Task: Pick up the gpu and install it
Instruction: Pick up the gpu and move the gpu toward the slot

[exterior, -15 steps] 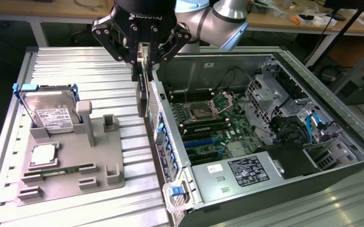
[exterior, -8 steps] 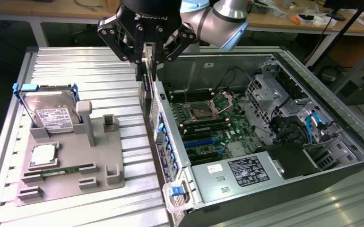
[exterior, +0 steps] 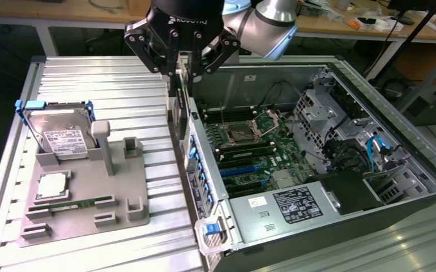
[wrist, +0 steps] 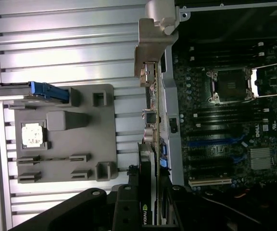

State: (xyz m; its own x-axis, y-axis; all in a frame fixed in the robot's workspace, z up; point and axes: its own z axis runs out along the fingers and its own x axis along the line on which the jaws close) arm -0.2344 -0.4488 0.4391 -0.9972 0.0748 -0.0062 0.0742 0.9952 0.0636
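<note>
Gripper point(exterior: 181, 75) jaws are clamped on the top edge of the gpu point(exterior: 179, 113), which hangs straight down beneath them, upright and edge-on to the exterior view. The card is off the worktop point(exterior: 89, 79) and sits at the side wall of the open computer case point(exterior: 399, 141), the wall on the exterior view's left. Whether its lower edge touches that wall I cannot tell. In the wrist view the card runs as a thin strip away from the gripper, ending in its silver bracket point(wrist: 157, 43), with the wall just beside it and the motherboard point(wrist: 225, 120) beyond.

On the exterior view's left of the card, a grey tray point(exterior: 120, 187) lies on the ridged worktop. It carries a hard drive point(exterior: 63, 136) standing in a blue frame, a square processor chip point(exterior: 52, 186) and a narrow memory stick point(exterior: 75, 205) standing on its edge. Inside the case a power supply point(exterior: 297, 204) sits near the front corner.
</note>
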